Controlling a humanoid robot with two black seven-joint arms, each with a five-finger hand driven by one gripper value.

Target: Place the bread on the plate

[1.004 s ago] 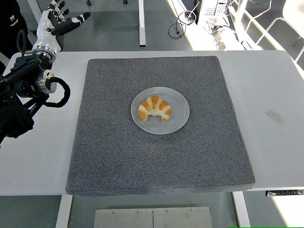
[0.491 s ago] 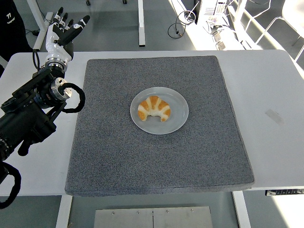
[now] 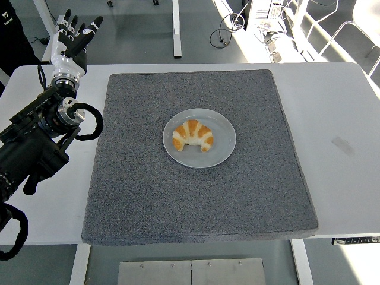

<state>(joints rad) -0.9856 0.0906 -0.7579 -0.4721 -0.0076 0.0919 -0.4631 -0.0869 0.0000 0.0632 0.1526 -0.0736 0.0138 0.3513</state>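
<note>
table (image 3: 332, 107): white, its near edge toward the picture's bottom
mat (image 3: 154, 196): grey, square, lies flat on the table, covers its middle
bare margins: white table surface shows left and right of the mat

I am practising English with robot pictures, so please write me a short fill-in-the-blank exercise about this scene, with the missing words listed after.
1. The golden-brown croissant-shaped bread lies on the round pale grey ____.
2. The plate sits on a square dark grey ____.
3. The fabric mat covers the middle of a ____ table.
4. The robot's left hand, fingers spread, holds ____.

Missing words: plate; mat; white; nothing
</note>
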